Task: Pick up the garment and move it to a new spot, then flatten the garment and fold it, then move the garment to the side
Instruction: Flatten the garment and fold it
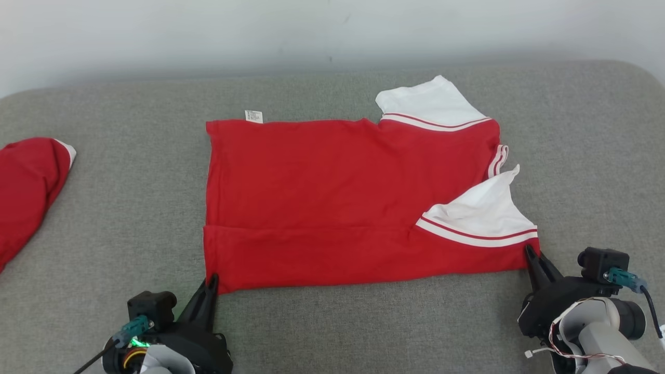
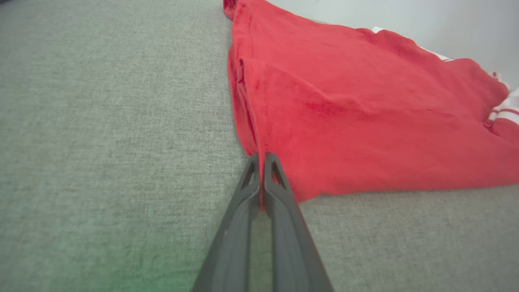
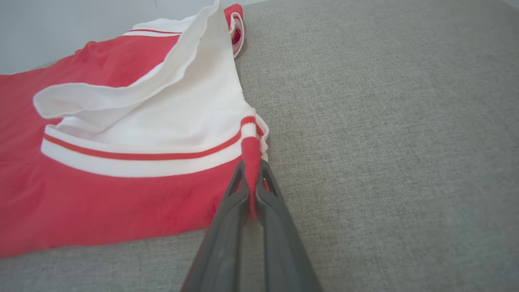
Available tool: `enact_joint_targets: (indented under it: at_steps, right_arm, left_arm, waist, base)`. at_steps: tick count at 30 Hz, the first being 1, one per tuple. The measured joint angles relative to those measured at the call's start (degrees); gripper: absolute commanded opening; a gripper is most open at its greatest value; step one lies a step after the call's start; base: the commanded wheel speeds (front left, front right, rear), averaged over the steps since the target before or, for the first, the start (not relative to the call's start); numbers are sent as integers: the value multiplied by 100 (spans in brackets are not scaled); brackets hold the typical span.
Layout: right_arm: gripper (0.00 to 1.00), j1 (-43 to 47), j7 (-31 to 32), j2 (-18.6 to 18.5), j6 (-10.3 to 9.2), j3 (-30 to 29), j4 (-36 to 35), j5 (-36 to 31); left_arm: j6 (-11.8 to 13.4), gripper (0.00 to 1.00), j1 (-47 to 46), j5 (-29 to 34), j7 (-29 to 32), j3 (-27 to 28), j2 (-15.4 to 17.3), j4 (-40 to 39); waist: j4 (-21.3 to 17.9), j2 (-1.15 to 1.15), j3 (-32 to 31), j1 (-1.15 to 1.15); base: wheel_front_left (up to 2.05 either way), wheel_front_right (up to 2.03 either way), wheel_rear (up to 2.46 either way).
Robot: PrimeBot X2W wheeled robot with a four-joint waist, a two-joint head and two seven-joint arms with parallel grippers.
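Observation:
The garment (image 1: 332, 197) is a red shirt with white, red-striped sleeves, lying flat on the grey cushioned surface with its near edge folded over. My left gripper (image 1: 212, 283) is shut on the garment's near left corner; the left wrist view shows red cloth (image 2: 324, 121) pinched between the two dark fingers (image 2: 261, 160). At the near right corner, by the white sleeve (image 1: 483, 218), my right gripper (image 1: 530, 252) is shut on the garment. Red fabric (image 3: 121, 194) runs between that gripper's fingers (image 3: 251, 166) in the right wrist view.
Another red garment (image 1: 26, 192) lies at the far left edge of the grey surface (image 1: 363, 322). A pale wall (image 1: 311, 31) rises behind the surface. The surface's rounded corner (image 1: 639, 78) is at the back right.

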Motion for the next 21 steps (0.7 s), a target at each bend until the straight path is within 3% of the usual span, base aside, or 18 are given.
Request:
enact_joint_targets:
  at_steps: [5, 12, 21]
  right_arm:
    - [0, 199, -157, -2, 0, -7, -65, 156]
    - [0, 942, -123, -164, 1, -45, -690, 298]
    - [0, 2393, 316, -267, 1, -683, -1857, 427]
  left_arm:
    - [-3, 0, 203, -32, -16, 82, -86, -168]
    - [3, 0, 859, -19, -16, 245, -137, -627]
    - [57, 0, 1705, 91, -16, 266, -147, -1016]
  waist:
    - [60, 0, -215, 0]
    - [113, 0, -589, -1]
    - [177, -1, -951, -1]
  base:
    - [0, 0, 0]
    - [0, 0, 0]
    - [0, 0, 0]
